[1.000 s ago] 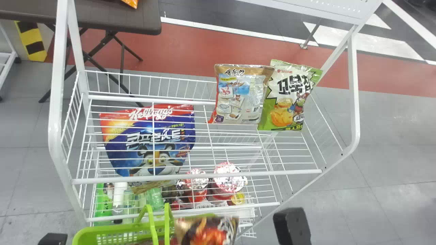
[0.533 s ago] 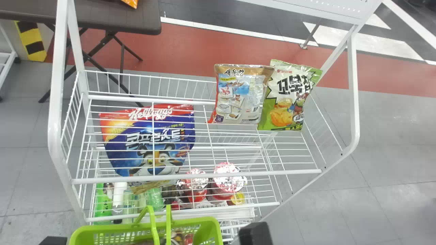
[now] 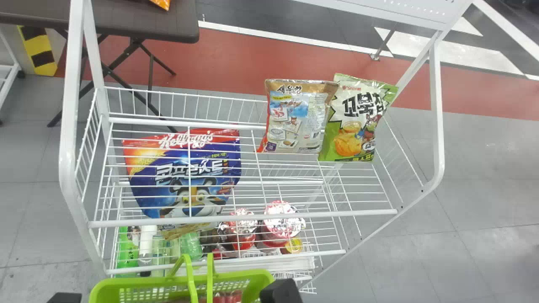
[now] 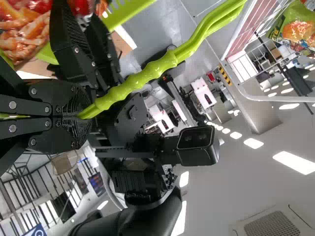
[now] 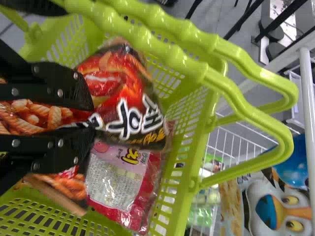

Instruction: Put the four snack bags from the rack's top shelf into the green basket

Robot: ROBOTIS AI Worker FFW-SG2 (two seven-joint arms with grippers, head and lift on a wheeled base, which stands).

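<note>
My left gripper is at the head view's bottom left; in the left wrist view, the left gripper is shut on the green handle. My right gripper reaches over the right side of the green basket. In the right wrist view, the right gripper is shut on a red and black snack bag inside the basket. Beside and partly under it lies a pink bag. A brown bag and a green bag stand side by side at the top shelf's right.
The white wire rack spans the middle, its post on the right. A blue cereal bag shows behind the wires on the left; cups and bottles sit lower. A dark table stands behind.
My right gripper has moved left, toward the basket. The red and black bag, seen above the basket's right side before, is now down inside it. The left gripper has hardly moved.
</note>
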